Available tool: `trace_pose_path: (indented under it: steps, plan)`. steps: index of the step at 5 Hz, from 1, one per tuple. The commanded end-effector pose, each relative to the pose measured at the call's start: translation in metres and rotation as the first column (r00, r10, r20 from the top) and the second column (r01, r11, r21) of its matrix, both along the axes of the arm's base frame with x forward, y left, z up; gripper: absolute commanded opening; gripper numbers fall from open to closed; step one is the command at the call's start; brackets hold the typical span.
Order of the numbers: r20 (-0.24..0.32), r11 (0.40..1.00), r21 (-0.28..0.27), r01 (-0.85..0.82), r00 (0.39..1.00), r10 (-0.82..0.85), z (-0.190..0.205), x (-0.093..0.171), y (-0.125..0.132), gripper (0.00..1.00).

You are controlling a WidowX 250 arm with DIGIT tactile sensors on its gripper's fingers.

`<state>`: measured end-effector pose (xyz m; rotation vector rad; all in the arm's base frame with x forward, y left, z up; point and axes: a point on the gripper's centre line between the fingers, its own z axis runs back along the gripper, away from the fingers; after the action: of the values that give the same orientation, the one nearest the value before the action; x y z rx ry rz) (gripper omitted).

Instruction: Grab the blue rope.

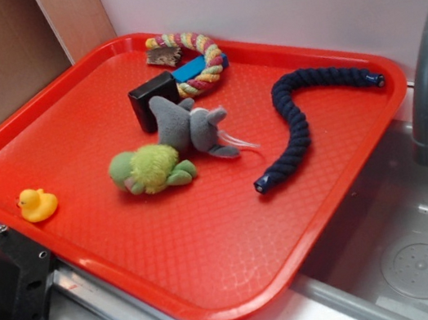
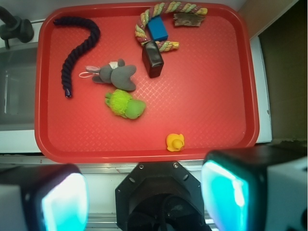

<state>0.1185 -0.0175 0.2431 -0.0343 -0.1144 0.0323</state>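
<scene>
Rope first: we see the blue rope (image 1: 300,119) lying curved on the red tray's (image 1: 212,243) sink side, its long axis running from tray edge toward back wall (image 1: 277,0); our gripper (image 2: 144,195) hangs spread open, empty.

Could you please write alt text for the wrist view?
A red tray seen from above holds a dark blue rope at upper left, a multicoloured rope, a grey plush mouse, a green plush and a yellow duck.
</scene>
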Motion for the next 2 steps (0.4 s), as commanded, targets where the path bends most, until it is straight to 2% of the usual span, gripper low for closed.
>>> trace_pose_path:
  steps: [1,2]
  plan:
    - [0.000,1.000,0.000,0.000,1.000,0.000,0.000,0.000,0.000,1.00]
    - [0.024,0.991,0.118,0.064,0.997,-0.067,-0.050,0.050,0.016,1.00]
